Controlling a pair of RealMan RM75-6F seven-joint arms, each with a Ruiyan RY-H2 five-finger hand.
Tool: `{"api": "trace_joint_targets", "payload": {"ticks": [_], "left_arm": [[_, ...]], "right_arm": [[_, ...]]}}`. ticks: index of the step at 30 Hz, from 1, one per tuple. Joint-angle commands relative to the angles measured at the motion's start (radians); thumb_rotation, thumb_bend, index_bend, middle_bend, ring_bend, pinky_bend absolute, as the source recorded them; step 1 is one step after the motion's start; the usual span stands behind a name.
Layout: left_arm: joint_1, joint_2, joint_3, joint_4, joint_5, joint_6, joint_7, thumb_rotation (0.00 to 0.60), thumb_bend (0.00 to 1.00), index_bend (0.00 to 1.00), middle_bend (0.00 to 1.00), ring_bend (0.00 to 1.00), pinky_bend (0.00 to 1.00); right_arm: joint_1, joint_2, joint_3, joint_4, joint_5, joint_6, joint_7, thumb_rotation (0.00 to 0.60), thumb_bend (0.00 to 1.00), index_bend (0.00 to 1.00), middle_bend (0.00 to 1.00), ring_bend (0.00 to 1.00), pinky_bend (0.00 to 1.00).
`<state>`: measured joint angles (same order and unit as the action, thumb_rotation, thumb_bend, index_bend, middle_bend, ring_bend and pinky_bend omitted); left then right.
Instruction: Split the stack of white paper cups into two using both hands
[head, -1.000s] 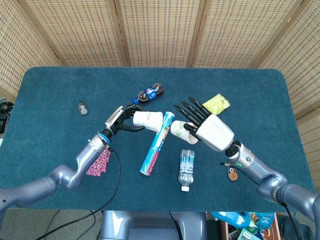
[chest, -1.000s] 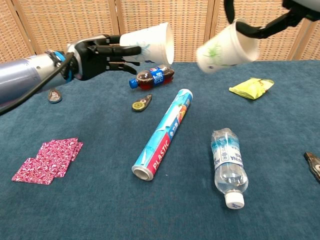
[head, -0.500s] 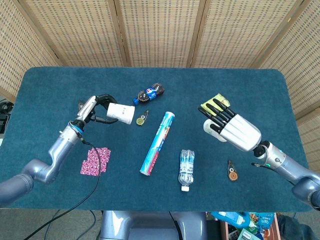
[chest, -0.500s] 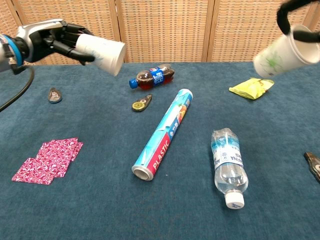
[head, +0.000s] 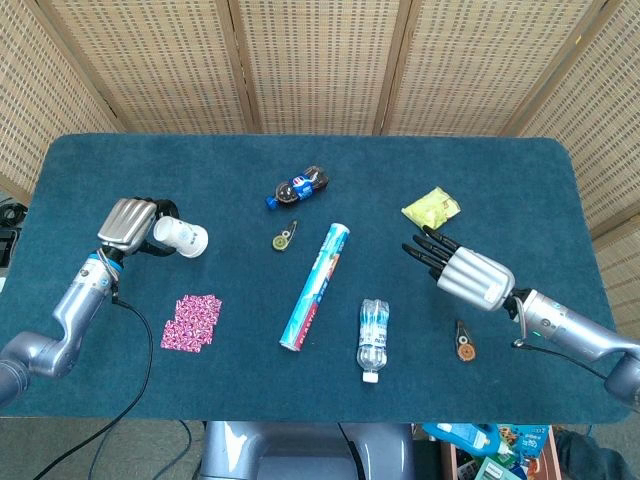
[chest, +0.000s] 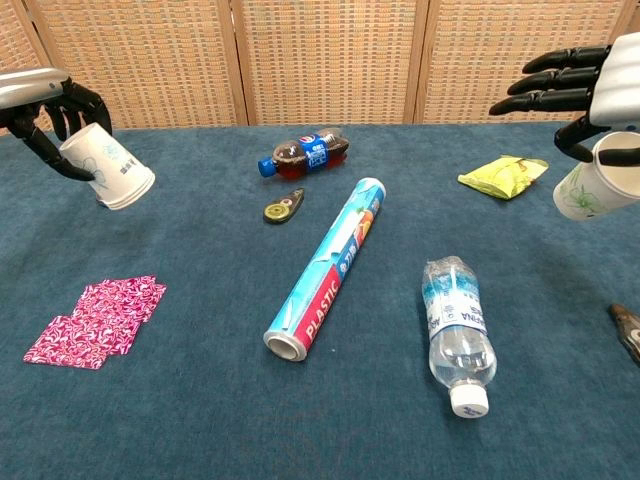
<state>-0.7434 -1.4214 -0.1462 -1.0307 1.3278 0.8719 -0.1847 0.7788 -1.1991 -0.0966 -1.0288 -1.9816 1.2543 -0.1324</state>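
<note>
Two white paper cups are apart, one in each hand. My left hand (head: 128, 222) at the table's left side grips one cup (head: 183, 237) tilted on its side, its mouth toward the middle of the table; in the chest view this cup (chest: 110, 170) hangs mouth-down under the left hand (chest: 45, 108). My right hand (head: 466, 276) hovers at the right with its fingers stretched out and hides its cup in the head view. The chest view shows the right hand (chest: 590, 92) holding the second cup (chest: 590, 190), the thumb hooked over the cup's rim.
On the blue table lie a cola bottle (head: 299, 186), a small tape measure (head: 283, 238), a long foil roll (head: 314, 287), a water bottle (head: 372, 338), a yellow packet (head: 431, 208), a pink patterned cloth (head: 191, 322) and a small brown tool (head: 464, 341).
Both hands have drawn far apart from the middle, each carrying a cup. The left went to the table's left side, the right went right and lower.
</note>
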Motion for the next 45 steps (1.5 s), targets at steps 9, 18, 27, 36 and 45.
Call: {"api": "trace_joint_targets", "payload": {"ticks": [9,18,27,36,45], "left_arm": [[0.025,-0.038,0.032,0.032,-0.026,-0.022,0.066,0.6,0.14,0.49,0.45,0.41,0.33],[0.018,-0.006,0.038,-0.016,-0.016,-0.075,0.012,0.6,0.13,0.0,0.0,0.0,0.09],[0.061,0.089,0.004,-0.15,-0.035,0.013,0.011,0.6,0.13,0.0,0.0,0.0,0.01],[0.231,0.205,-0.006,-0.367,-0.084,0.278,0.117,0.6,0.13,0.0,0.0,0.0,0.0],[0.385,0.248,0.028,-0.535,-0.116,0.485,0.254,0.6,0.13,0.0,0.0,0.0,0.0]], "right_arm": [[0.034,-0.059,-0.002,0.005,0.039,-0.157,-0.133,0.6,0.58,0.64,0.08,0.05,0.11],[-0.011,-0.079,0.065,-0.021,0.149,-0.173,-0.294,0.6,0.0,0.06,0.0,0.08,0.04],[-0.108,-0.044,0.15,-0.161,0.267,-0.005,-0.249,0.6,0.0,0.06,0.0,0.09,0.02],[-0.32,-0.023,0.185,-0.319,0.424,0.219,-0.051,0.6,0.0,0.02,0.0,0.0,0.0],[-0.462,-0.08,0.171,-0.317,0.465,0.356,0.075,0.6,0.0,0.0,0.0,0.0,0.0]]}}
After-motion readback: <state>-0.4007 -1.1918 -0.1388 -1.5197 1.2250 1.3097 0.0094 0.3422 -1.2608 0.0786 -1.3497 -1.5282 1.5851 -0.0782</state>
